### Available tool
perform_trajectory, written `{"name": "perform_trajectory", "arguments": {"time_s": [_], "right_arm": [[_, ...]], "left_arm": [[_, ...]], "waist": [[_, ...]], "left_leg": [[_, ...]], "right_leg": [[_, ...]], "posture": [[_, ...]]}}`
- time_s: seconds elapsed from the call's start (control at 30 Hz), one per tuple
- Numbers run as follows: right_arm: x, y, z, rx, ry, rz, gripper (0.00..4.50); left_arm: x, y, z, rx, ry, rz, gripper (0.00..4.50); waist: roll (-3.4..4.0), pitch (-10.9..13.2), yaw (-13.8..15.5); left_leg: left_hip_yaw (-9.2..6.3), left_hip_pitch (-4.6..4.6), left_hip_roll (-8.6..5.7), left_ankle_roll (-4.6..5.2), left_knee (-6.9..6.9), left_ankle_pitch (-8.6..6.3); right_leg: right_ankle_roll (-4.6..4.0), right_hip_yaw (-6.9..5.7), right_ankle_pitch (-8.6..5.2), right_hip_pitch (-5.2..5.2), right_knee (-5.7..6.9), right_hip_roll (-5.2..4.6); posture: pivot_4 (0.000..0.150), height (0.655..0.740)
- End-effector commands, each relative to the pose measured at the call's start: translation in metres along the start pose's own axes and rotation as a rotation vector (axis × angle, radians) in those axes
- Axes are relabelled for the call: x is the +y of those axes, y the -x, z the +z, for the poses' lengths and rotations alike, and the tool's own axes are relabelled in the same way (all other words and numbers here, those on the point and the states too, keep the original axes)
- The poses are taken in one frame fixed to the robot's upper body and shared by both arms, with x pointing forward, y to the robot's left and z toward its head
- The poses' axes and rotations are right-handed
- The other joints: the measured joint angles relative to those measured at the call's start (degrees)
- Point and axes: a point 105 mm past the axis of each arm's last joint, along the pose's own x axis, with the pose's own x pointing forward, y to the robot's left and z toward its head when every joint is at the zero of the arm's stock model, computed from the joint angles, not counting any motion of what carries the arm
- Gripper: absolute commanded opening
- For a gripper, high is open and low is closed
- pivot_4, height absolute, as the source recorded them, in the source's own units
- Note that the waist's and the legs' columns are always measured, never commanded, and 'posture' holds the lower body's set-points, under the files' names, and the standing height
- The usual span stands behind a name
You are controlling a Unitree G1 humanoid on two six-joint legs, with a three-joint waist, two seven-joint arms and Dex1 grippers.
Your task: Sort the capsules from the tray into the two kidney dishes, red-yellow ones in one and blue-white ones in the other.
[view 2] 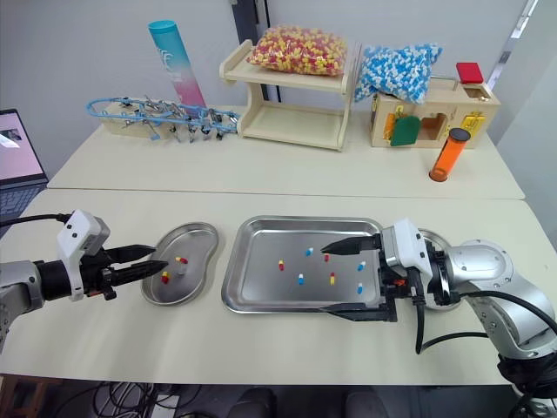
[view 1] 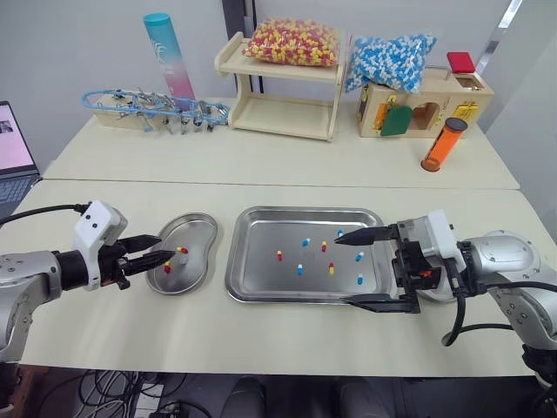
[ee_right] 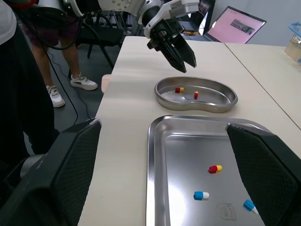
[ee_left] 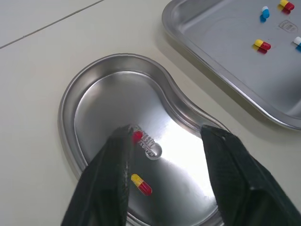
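Capsules (view 1: 301,269) loose mid-frame on bench (view 1: 261,340), inside tray (view 1: 261,218). Kidney dish (view 1: 197,223) left of tray, two red-yellow capsules (view 1: 183,252) in it. Right gripper (view 1: 341,268) nearer: jaws wide open, straddling tray's right half, blue-white capsule (view 1: 359,257) between them, near rim by lower finger. Left gripper (view 1: 167,246) over dish, jaws parted, empty. Open room above tray.

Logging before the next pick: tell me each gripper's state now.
Left gripper: open, empty, over the kidney dish.
Right gripper: wide open, empty, over the tray.
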Motion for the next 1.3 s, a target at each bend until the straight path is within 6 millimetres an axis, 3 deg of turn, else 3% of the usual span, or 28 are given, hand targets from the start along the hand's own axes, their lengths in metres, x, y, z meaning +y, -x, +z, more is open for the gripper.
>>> {"name": "perform_trajectory", "arguments": {"time_s": [0.03, 0.13, 0.43, 0.93, 1.3], "right_arm": [[0.003, -0.001, 0.005, -0.008, 0.036, 0.006, 4.5], [0.003, 0.0, 0.004, -0.007, 0.036, 0.002, 4.5], [0.0, 0.001, 0.002, -0.004, 0.04, 0.004, 4.5], [-0.001, 0.005, 0.0, 0.014, 0.047, 0.009, 4.5], [-0.004, 0.006, -0.001, 0.021, 0.054, 0.022, 4.5]], "left_arm": [[0.008, 0.014, 0.011, -0.036, -0.018, 0.044, 3.59], [0.011, 0.021, 0.012, -0.052, 0.003, 0.065, 4.43], [0.013, 0.033, 0.017, -0.114, -0.032, 0.107, 4.43], [0.014, 0.066, -0.012, -0.058, -0.004, 0.19, 4.43], [0.006, 0.074, -0.018, -0.061, 0.009, 0.198, 4.43]], "waist": [[0.0, 0.0, 0.0], [0.0, 0.0, 0.0], [0.0, 0.0, 0.0], [0.0, 0.0, -0.1], [0.0, 0.0, 0.0]], "left_leg": [[0.0, 0.0, 0.0, 0.0, 0.0, 0.0], [0.0, 0.0, 0.0, 0.0, 0.0, 0.0], [-0.01, 0.01, 0.0, 0.0, 0.0, 0.0], [0.02, 0.02, 0.02, 0.0, -0.03, 0.0], [0.01, 0.01, 0.02, 0.0, -0.03, 0.0]], "right_leg": [[0.0, 0.0, 0.0, 0.0, 0.0, 0.0], [0.0, 0.0, 0.0, 0.0, 0.0, 0.0], [0.0, 0.0, 0.0, 0.0, 0.0, 0.0], [0.0, 0.01, 0.0, -0.01, 0.0, 0.0], [0.0, 0.0, 0.0, 0.0, -0.01, 0.0]], "posture": [[0.15, 0.74], [0.15, 0.74], [0.15, 0.74], [0.15, 0.74], [0.15, 0.74]]}}
